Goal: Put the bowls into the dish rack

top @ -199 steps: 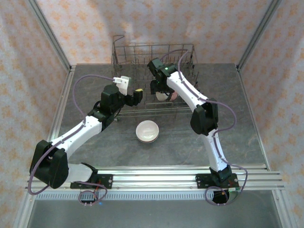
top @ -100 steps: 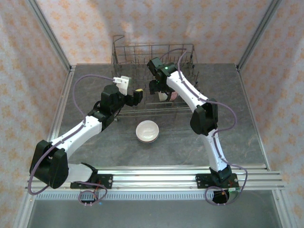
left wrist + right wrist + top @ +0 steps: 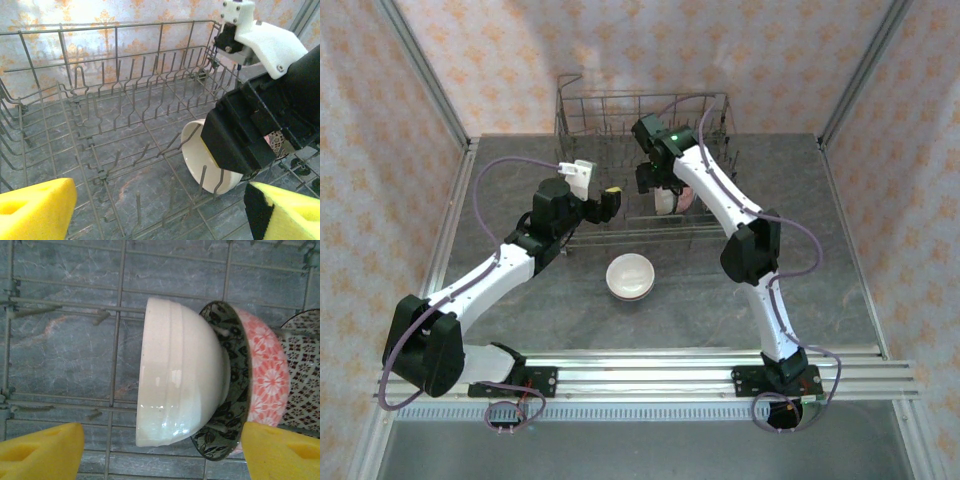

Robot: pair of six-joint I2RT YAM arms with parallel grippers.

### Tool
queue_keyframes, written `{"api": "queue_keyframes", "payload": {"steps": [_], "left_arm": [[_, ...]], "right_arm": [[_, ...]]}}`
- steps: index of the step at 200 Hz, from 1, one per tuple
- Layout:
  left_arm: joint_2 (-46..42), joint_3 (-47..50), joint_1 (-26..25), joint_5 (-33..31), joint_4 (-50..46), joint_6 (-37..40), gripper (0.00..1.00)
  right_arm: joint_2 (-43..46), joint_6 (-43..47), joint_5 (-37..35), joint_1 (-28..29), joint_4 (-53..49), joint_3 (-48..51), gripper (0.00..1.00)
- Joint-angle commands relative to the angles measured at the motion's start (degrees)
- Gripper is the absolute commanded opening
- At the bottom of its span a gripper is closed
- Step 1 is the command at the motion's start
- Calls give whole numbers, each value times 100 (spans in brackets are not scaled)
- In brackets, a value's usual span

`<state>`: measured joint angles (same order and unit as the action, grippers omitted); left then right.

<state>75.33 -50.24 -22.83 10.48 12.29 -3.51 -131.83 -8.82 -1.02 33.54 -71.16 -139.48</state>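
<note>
where white bowl stands, patterned bowl — half hidden

One dish rack holds three bowls, and a fourth bowl sits on the table.

A grey marbled desk spreads across the middle, closed in at 9, 12 and 3 o'clock by walls papered pale pink with small orange floral motifs. Slanting aluminium posts rise at about 10 and 2 o'clock. A ribbed metal rail runs along the 6 o'clock edge, and the light is soft and even.
</note>
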Motion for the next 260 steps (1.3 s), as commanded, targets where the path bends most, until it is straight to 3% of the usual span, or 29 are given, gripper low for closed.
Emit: {"api": "queue_keyframes", "payload": {"steps": [1,67,108,147,172,233,260], "left_arm": [[-110,-233,-2,333,-525,114,88],[-344,-712,-26,1217,-2377,908,82],[-457,-1025,-552,770,-3557,1336,78],[-484,-795,-563,46,-3120,1150,79],[-269,-1074,-316,244,-2795,832,80],[-60,-2223,-310,136,-2783,507,84],[-525,-2021,-337,423,-3088,249,78]], "right_arm": [[266,162,-217,-40,-111,-348,83],[602,197,215,-210,-311,-739,84],[1161,156,305,-344,-196,-51,85],[1296,188,556,-366,17,382,84],[1269,150,689,-333,23,484,84],[1786,453,680,-295,266,1075,84],[1926,508,614,-295,224,1243,85]]}}
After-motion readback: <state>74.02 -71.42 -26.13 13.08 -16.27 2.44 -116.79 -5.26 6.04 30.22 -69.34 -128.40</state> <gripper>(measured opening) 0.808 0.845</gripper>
